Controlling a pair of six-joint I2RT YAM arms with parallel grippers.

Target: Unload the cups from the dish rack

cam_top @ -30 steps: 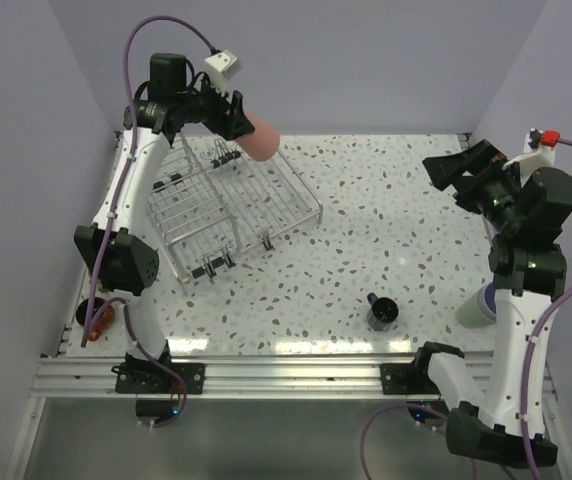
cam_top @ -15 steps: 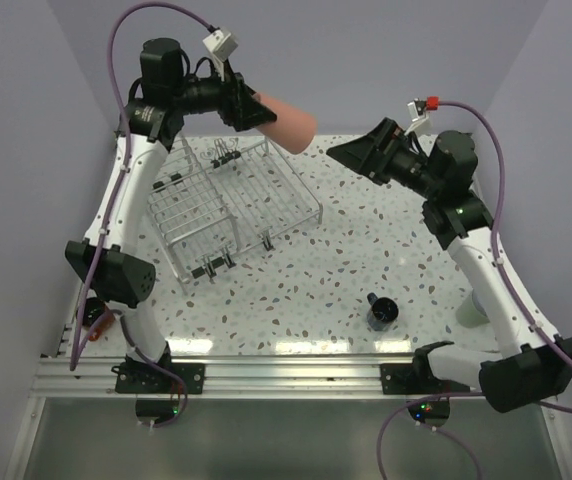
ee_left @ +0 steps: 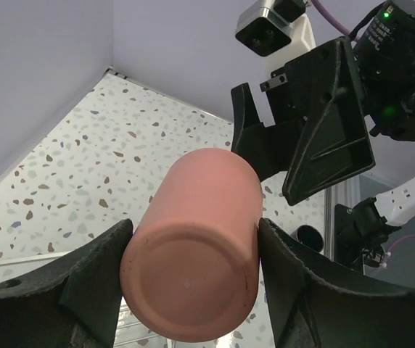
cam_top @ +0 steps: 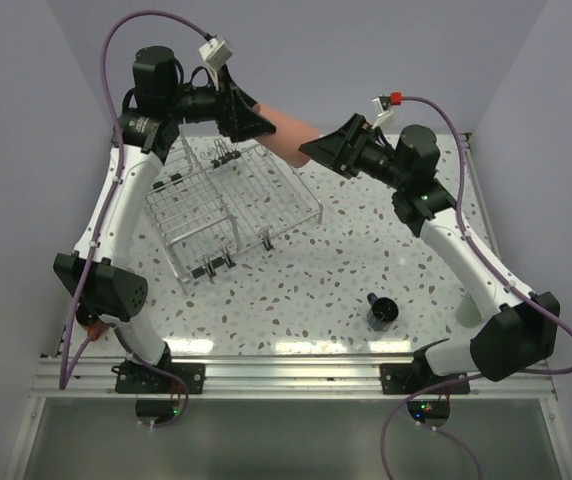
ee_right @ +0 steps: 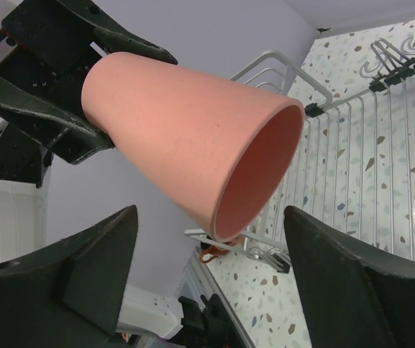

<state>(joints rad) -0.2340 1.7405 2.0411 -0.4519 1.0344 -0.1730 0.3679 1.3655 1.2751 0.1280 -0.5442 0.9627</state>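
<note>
While the left gripper [ee_left: 191,239] clamped the cup [ee_right: 193,152] by its base, the right gripper [ee_right: 209,217] stood apart near its rim — seemingly light, stiff, slick; best gripped mid-wall.

A white terrazzo table top [cam_top: 366,250] with grey and brown specks is closed on the left, far and right sides by plain pale lavender walls [cam_top: 316,50], and an aluminium rail [cam_top: 286,372] runs along its near edge, where soft light reflects.
</note>
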